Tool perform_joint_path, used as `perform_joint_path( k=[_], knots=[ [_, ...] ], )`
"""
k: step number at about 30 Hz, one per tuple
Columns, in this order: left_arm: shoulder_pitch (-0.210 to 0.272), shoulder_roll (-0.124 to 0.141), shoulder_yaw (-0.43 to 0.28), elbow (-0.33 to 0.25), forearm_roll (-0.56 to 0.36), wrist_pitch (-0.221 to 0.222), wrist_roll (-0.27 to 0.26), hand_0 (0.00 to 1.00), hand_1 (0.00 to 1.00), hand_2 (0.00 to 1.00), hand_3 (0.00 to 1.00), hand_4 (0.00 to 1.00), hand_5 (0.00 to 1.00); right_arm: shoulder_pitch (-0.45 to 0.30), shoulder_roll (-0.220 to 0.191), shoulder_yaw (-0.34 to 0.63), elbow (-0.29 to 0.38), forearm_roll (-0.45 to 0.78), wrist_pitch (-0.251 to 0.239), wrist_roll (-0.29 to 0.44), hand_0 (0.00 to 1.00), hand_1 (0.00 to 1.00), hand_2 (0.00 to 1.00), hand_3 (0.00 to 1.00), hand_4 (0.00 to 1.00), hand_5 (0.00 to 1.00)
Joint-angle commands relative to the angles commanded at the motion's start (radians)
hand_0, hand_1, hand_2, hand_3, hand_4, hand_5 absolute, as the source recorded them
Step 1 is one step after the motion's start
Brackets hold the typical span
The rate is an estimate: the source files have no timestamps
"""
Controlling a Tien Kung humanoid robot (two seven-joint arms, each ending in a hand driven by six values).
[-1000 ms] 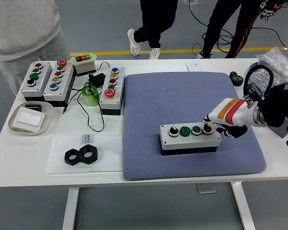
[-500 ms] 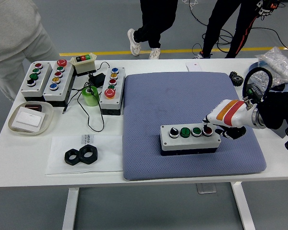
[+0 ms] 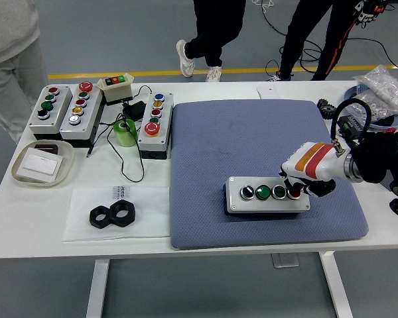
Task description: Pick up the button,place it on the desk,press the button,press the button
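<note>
Right hand (image 3: 304,173), white with orange and red stripes, lower right of centre, fingers curled narrow, holding nothing, fingertip on the red button (image 3: 294,193) at the right end of the grey four-button control box (image 3: 268,196). Box lies on the blue-grey padded mat (image 3: 252,132), lower centre-right. More grey button boxes (image 3: 66,109) upper left on the white table (image 3: 205,240).

Bare blue mat (image 3: 239,139) beyond button box (image 3: 268,196)
</note>
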Motion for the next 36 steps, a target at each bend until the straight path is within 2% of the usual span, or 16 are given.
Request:
perform_joint_path(
  k=[12, 36],
  knots=[
    [0.007, 0.001, -0.01, 0.0, 0.01, -0.002, 0.002, 0.742, 0.912, 0.984, 0.935, 0.606, 0.998, 0.023, -0.014, 0.007, 0.009, 0.0, 0.004, 0.002, 0.263, 0.087, 0.104, 0.745, 0.404, 0.002],
    [0.009, -0.003, -0.004, 0.0, 0.006, -0.004, 0.004, 0.743, 0.912, 0.982, 0.931, 0.607, 0.998, 0.017, -0.021, 0.019, 0.016, 0.0, 0.006, 0.006, 0.263, 0.087, 0.104, 0.74, 0.405, 0.002]
  ],
)
